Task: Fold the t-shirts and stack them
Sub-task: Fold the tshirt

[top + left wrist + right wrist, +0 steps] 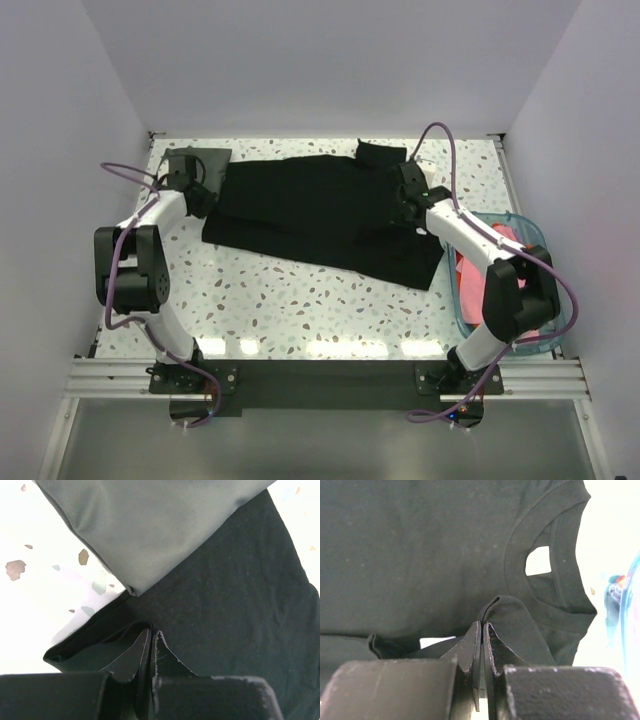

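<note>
A large, plain black t-shirt (320, 215) of soft cloth is spread flat across the far half of the white speckled table (300, 300), its neck opening turned towards the right arm's side. In the right wrist view the ribbed collar (545, 565) is seen lying open, with the bright tabletop showing through it.

The left gripper (205, 200) is set low at the shirt's left edge. Its jaws are seen pressed together in the left wrist view (151, 637), with a raised fold of the black hem pinched between them. Just beyond it, a dark grey t-shirt (160, 525) folded square is laid at the far left corner of the table, one corner of it overlapping the black cloth.

The right gripper (408, 205) is placed on the shoulder area near the collar. Its jaws (482, 627) are likewise closed tight, and a small hump of black cloth is gripped at their tips.

At the right edge of the table a translucent blue plastic basket (525, 220) is stood, partly covered by the right arm. Pink cloth (508, 236) and orange cloth (466, 285) are held inside it.
</note>
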### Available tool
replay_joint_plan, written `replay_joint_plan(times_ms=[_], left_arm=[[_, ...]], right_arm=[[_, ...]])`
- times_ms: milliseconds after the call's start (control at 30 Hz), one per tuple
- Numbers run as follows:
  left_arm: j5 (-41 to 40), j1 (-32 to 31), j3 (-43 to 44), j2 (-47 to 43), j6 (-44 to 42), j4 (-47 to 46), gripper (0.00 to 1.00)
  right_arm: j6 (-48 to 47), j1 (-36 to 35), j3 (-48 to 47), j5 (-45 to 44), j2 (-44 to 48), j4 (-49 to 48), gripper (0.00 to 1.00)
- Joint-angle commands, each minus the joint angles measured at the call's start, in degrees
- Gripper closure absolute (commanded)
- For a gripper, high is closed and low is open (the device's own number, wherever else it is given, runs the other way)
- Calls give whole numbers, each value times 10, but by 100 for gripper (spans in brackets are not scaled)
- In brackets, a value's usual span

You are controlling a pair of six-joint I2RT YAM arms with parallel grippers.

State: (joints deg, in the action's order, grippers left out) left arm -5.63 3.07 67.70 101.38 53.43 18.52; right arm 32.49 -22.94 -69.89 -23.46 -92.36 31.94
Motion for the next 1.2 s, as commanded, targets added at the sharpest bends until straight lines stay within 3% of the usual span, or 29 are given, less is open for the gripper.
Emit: replay_joint_plan(times_ms=[0, 633, 733, 767, 800, 867, 900, 933, 1000, 1167], left_arm=[[-19, 0, 33, 7, 2, -2, 100], [54, -2, 99, 86, -54, -53, 100], [54, -1, 101, 83, -64, -57, 89], [54, 1, 95, 74, -65, -58, 73], [54, 4, 91, 67, -66, -59, 59], [49, 6, 72, 42, -66, -58, 42], [39, 7, 65, 31, -66, -56, 38], [30, 8, 58, 21, -65, -46, 34], [-2, 8, 32, -16, -58, -31, 33], [-58, 5, -83, -118, -23, -7, 40]], right_arm=[[-15, 12, -26, -2, -1, -21, 100], [-22, 44, -65, 4, -44, -29, 100], [-21, 54, -67, 9, -57, -34, 100], [-22, 57, -70, 10, -62, -34, 98], [-23, 61, -73, 13, -66, -33, 83], [-31, 64, -89, 22, -77, -26, 60], [-35, 65, -96, 22, -79, -13, 48], [-38, 65, -99, 20, -75, -8, 28], [-40, 65, -101, 25, -64, 0, 19], [-29, 60, -36, 54, 14, 3, 19]])
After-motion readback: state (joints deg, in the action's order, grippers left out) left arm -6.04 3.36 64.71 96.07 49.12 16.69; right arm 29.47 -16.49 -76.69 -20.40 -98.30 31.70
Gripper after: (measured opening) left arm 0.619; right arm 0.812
